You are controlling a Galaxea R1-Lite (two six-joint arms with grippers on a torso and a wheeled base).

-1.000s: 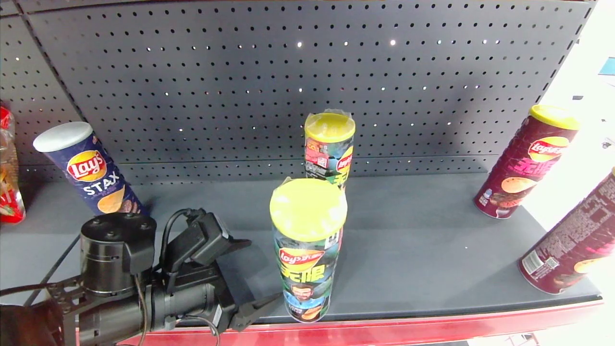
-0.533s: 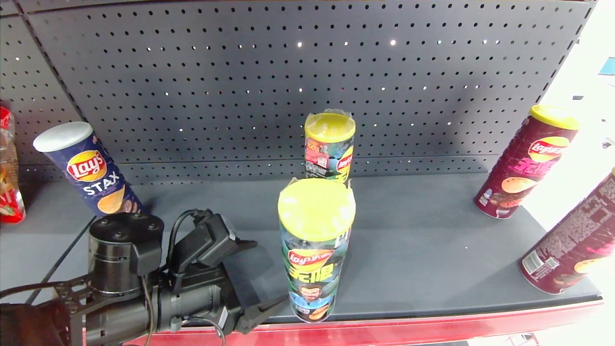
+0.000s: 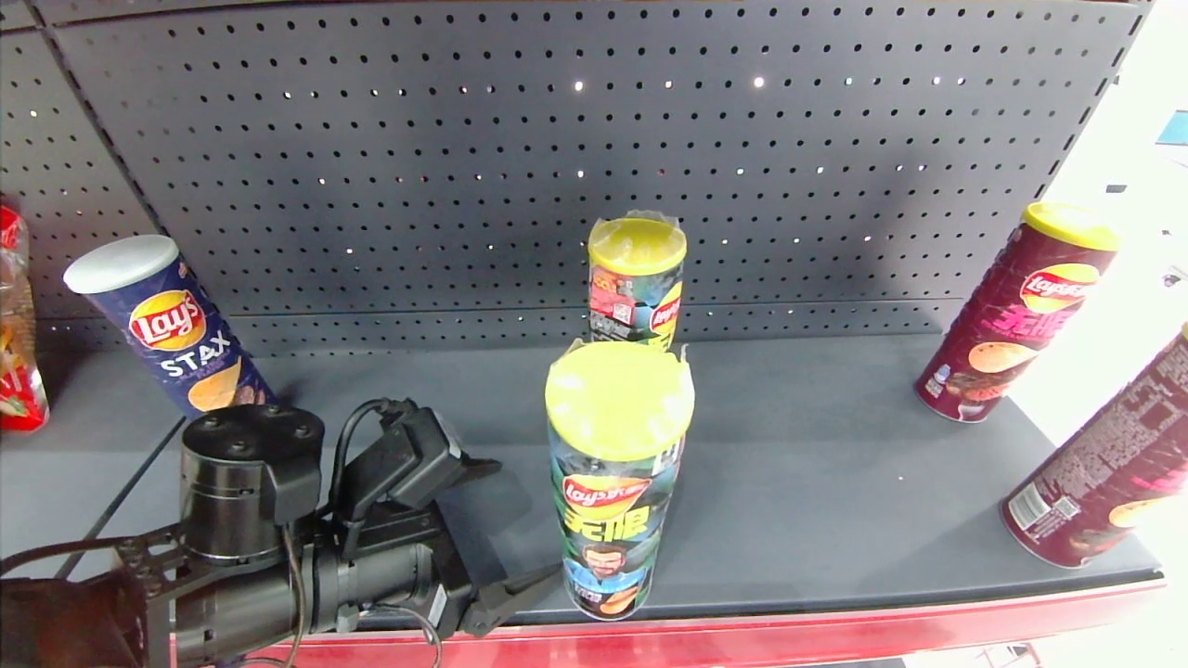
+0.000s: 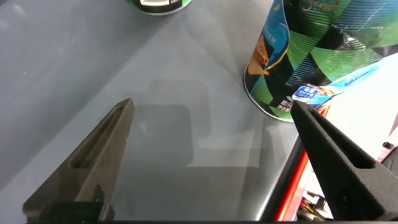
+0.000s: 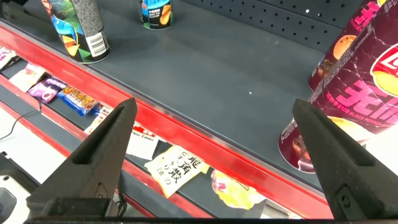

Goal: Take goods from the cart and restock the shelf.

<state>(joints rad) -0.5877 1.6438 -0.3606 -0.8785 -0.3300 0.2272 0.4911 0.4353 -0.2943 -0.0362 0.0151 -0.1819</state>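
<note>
Front can point(image 3: 616, 482): upright on shelf point(image 3: 817, 464), directly before rear can point(image 3: 637, 283). We note it nudged rightward alongside left gripper point(image 4: 211, 106), jaws apart at its base; placement seems nearly finished.

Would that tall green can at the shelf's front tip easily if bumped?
Probably: the front can is tall on a narrow base, so a high push may topple it. Round, it might then roll; it stands near the red shelf edge.
</note>
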